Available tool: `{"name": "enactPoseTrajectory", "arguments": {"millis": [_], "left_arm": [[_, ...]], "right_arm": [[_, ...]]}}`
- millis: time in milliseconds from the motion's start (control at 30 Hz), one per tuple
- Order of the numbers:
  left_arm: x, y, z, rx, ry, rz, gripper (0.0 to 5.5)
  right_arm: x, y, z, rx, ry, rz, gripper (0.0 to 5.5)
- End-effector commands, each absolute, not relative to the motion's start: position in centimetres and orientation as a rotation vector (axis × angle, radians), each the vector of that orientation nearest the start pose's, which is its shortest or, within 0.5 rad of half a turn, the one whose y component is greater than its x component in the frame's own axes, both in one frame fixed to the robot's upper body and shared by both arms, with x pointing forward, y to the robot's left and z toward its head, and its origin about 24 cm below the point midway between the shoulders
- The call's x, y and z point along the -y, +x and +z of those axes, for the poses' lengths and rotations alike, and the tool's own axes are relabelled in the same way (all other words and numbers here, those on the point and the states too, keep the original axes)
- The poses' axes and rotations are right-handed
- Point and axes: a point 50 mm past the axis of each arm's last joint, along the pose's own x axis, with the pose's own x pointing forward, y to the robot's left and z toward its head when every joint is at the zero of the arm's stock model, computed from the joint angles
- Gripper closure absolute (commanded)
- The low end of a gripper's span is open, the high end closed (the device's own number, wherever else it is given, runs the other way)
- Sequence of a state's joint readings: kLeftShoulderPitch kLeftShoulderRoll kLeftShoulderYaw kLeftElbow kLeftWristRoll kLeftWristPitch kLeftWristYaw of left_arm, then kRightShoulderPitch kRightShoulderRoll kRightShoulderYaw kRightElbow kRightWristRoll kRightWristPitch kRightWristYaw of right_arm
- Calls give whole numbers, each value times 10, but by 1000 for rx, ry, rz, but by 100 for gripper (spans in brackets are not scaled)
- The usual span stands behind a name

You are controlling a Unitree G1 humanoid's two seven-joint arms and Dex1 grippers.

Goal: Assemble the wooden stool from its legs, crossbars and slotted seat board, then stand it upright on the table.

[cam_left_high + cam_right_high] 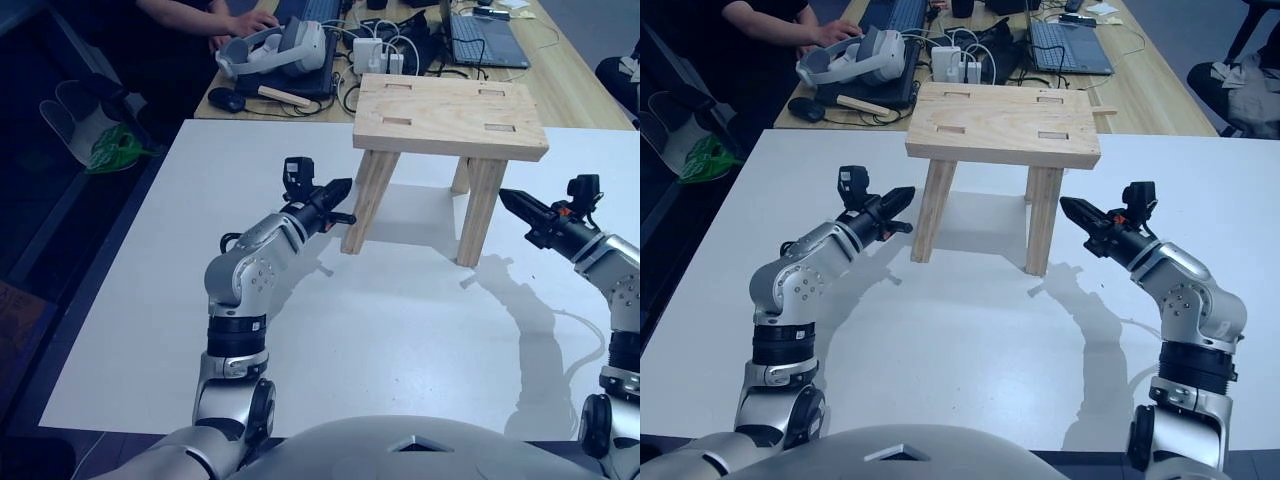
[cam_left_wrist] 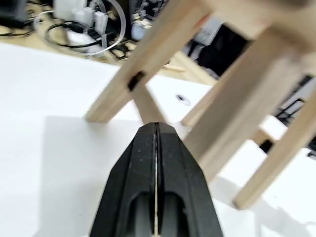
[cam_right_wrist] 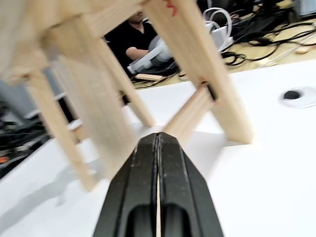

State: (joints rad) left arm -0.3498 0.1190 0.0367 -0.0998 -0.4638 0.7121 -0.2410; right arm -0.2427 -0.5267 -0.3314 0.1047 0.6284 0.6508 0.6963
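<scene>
White table [image 1: 400, 350] is spreading wide between its near edge and the pale wooden stool [image 1: 445, 115], which is standing upright on the far half, its long axis running left to right. Black left gripper [image 1: 345, 187] and black right gripper [image 1: 508, 199] are hovering pinched closed, holding nothing, flanking it. Cluttered wooden desk [image 1: 570, 95] is bordering the far edge.
</scene>
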Motion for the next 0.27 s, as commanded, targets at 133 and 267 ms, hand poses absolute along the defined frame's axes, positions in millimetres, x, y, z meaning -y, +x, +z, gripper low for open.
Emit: {"name": "enactPoseTrajectory", "arguments": {"millis": [133,267], "left_arm": [[-131,300,93,-94,-99,-322,548],[-140,296,77,-28,12,-149,548]], "right_arm": [[285,295,90,-156,263,172,550],[265,291,83,-24,206,-104,550]]}}
